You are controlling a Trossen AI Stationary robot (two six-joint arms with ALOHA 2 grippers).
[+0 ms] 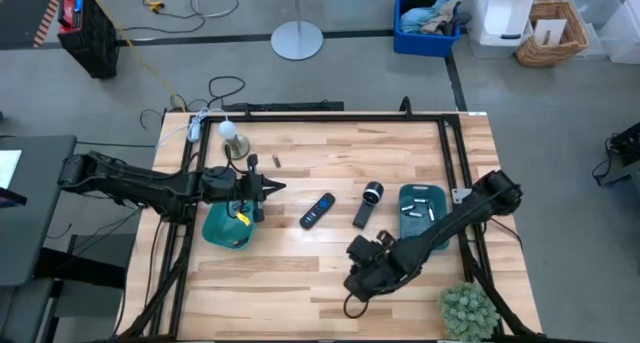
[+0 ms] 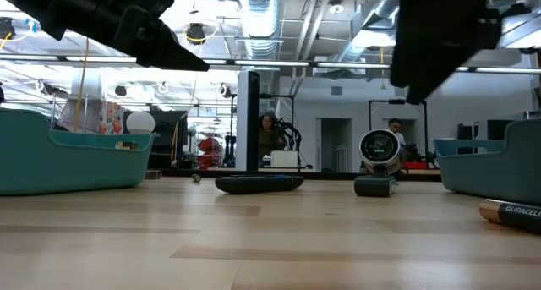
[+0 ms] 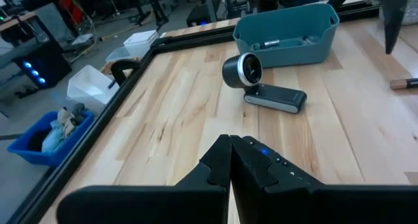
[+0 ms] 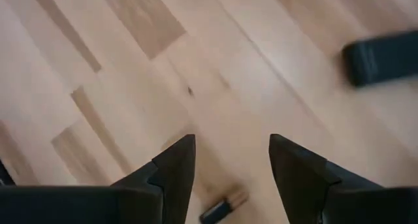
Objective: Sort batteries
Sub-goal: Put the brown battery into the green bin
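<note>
My right gripper (image 4: 232, 168) was partly open and empty above a battery (image 4: 219, 211), which I judged should sit centred between my fingers before closing.

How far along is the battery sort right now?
Partly done: several batteries already lie in the right teal tray. In hand: the right tool hangs open above a loose battery on the table, gripping nothing. Left: that cell and a small one near the far edge. The left tool, shut, waits by the left tray.

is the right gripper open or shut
Open: the right gripper shows bare wooden table between its two dark fingers, holding nothing.
</note>
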